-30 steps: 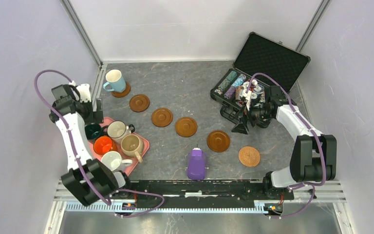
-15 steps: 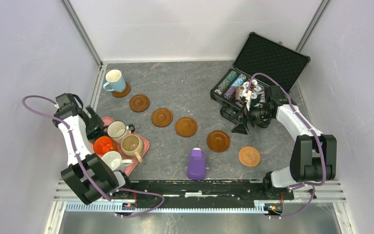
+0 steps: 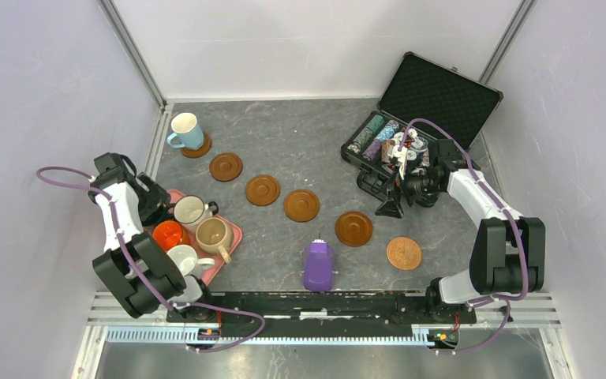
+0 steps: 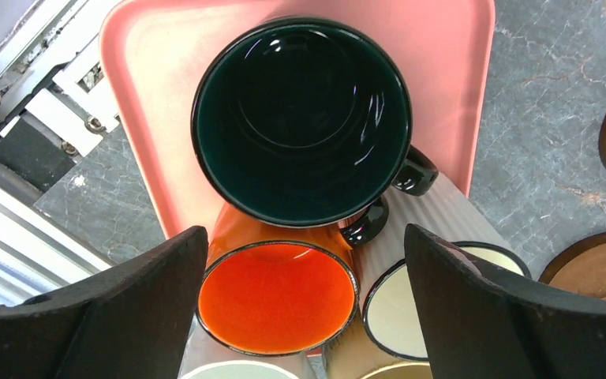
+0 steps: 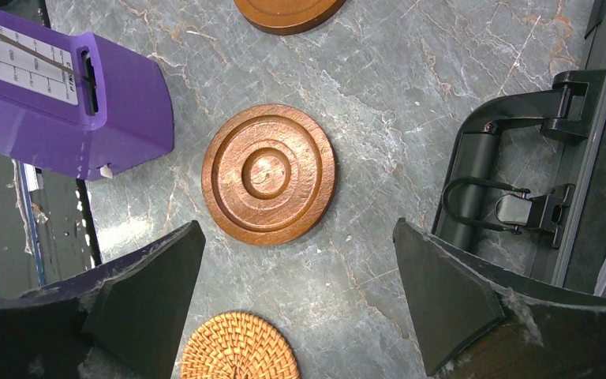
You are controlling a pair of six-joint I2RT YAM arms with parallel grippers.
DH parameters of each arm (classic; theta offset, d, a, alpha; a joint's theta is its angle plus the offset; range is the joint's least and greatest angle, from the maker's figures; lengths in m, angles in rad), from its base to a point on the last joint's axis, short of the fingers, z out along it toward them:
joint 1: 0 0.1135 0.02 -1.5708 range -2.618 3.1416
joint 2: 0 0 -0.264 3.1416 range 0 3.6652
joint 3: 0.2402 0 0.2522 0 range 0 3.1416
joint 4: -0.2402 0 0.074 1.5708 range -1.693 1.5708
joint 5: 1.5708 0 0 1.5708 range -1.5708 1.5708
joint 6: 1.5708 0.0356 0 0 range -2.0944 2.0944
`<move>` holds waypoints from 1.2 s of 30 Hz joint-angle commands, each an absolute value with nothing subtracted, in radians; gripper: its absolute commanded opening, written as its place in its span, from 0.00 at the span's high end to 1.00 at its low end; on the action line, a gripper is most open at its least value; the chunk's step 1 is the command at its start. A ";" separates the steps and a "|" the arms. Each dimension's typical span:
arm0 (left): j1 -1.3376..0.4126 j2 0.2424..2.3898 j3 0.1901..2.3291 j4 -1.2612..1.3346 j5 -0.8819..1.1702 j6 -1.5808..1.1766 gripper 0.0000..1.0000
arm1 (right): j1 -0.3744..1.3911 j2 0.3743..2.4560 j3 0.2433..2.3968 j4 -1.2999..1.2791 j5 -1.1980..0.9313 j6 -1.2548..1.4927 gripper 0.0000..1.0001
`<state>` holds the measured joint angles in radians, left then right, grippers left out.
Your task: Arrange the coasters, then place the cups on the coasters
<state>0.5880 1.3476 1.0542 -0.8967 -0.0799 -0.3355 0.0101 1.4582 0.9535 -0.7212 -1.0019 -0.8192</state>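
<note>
Left gripper [image 4: 304,237] spread wide open above dark green mug [image 4: 300,118] on pink tray [image 4: 450,47], orange mug [image 4: 276,296] just beside, right gripper [image 5: 296,229] spread wide open over dark wood coaster [image 5: 268,174], light blue mug [image 3: 185,130] seated on far-left coaster [image 3: 202,147], woven coaster [image 3: 404,253] at near right.

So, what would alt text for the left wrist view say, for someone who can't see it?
Seen from straight above, a dark green mug sits on a pink tray, with an orange mug and a cream mug close beside it. The left end effector stands open, its black fingers at the bottom corners.
</note>
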 commanded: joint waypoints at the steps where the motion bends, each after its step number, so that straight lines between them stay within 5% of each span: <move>1: 0.593 1.311 1.034 -0.818 -0.060 -0.386 0.00 | 0.006 1.465 0.983 -0.729 -1.019 -0.841 0.02; 24: 0.592 1.440 1.051 -0.776 -0.087 -0.342 0.00 | 0.006 1.464 0.992 -0.736 -1.017 -0.845 0.02; 32: 0.592 1.475 1.072 -0.765 -0.093 -0.172 0.09 | 0.006 1.471 0.999 -0.740 -1.019 -0.845 0.02; 36: 0.597 1.465 1.057 -0.773 -0.110 -0.126 0.03 | 0.006 1.473 1.000 -0.742 -1.020 -0.846 0.02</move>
